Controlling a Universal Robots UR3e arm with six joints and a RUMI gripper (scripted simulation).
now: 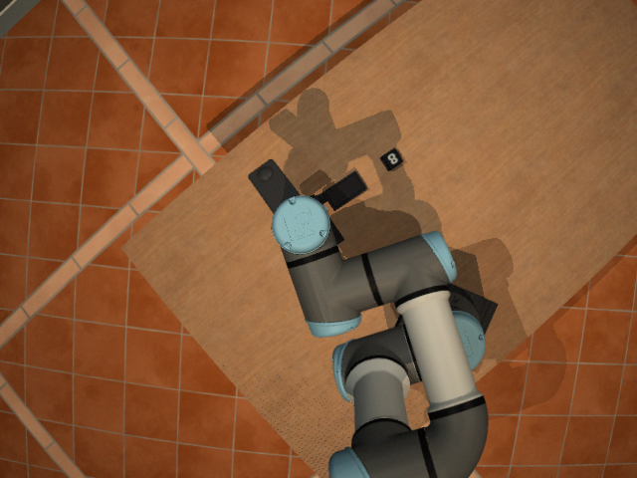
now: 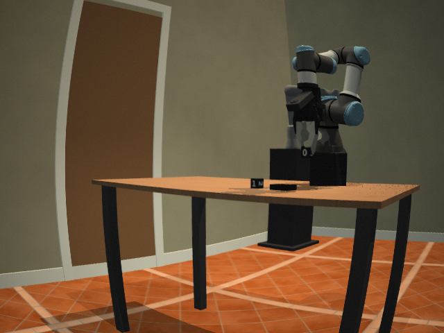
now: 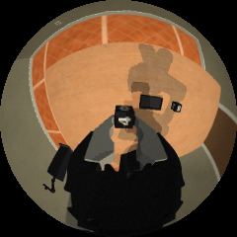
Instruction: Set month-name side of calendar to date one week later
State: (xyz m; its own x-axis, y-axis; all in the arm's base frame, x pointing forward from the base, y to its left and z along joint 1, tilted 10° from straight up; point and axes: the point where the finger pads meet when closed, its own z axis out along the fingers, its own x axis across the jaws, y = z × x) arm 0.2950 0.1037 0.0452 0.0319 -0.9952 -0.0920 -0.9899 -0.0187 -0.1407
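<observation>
The claw (image 2: pixel 306 149) (image 3: pixel 123 116) grips a cube (image 2: pixel 305 152) (image 3: pixel 124 118) above the table (image 1: pixel 494 128) (image 2: pixel 222 186) (image 3: pixel 89 79), a 0 facing the exterior camera. In the wrist view, the tray (image 1: pixel 346 190) (image 2: pixel 283 187) (image 3: pixel 151 102) lies at two o'clock from it, on the table; beyond, at three o'clock from the tray, the other cube (image 1: pixel 391 159) (image 2: pixel 257 183) (image 3: pixel 176 107) sits on the wood, apart from the tray.
</observation>
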